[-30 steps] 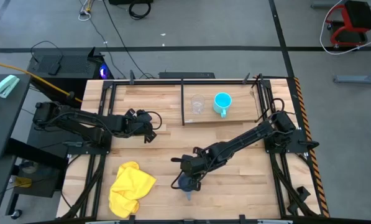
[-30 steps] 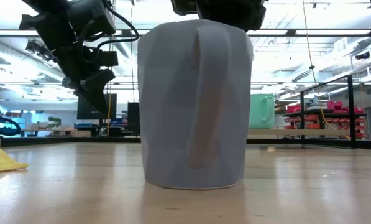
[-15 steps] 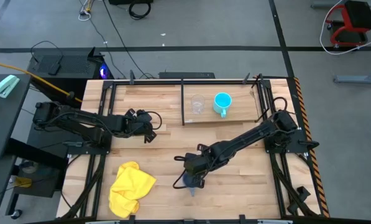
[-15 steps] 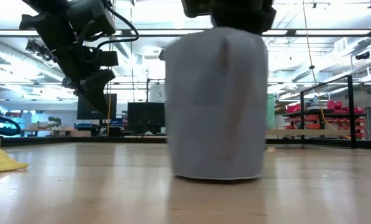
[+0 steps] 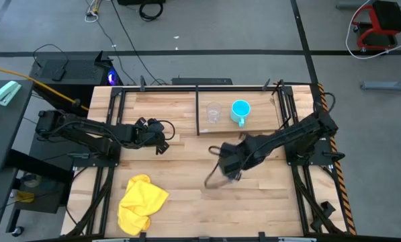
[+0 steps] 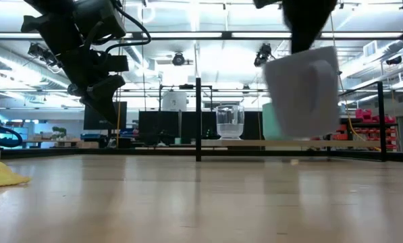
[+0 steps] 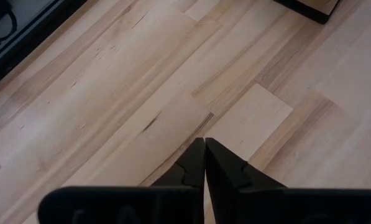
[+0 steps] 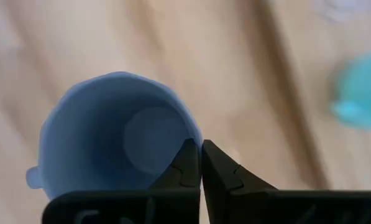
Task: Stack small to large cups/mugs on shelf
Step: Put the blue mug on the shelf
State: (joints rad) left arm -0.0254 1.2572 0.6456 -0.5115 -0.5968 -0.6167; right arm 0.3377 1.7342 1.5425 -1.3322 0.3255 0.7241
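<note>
Held grey-blue mug (image 8: 117, 134) by rim, pinched in right gripper (image 8: 201, 163); looked rigid, rather heavy, maybe slippery; left gripper (image 7: 204, 163) pressed together

Grey floor (image 5: 207, 27) around wooden tabletop (image 5: 180, 202), dark seams crossing it. Black cables (image 5: 123, 27) at 11 o'clock. Red wheeled stand (image 5: 378, 25) at 2 o'clock. Dark side bench (image 5: 2, 128) at 9 o'clock. Low view: ceiling strip lights (image 6: 187, 20), distant red shelving (image 6: 373, 125).
</note>
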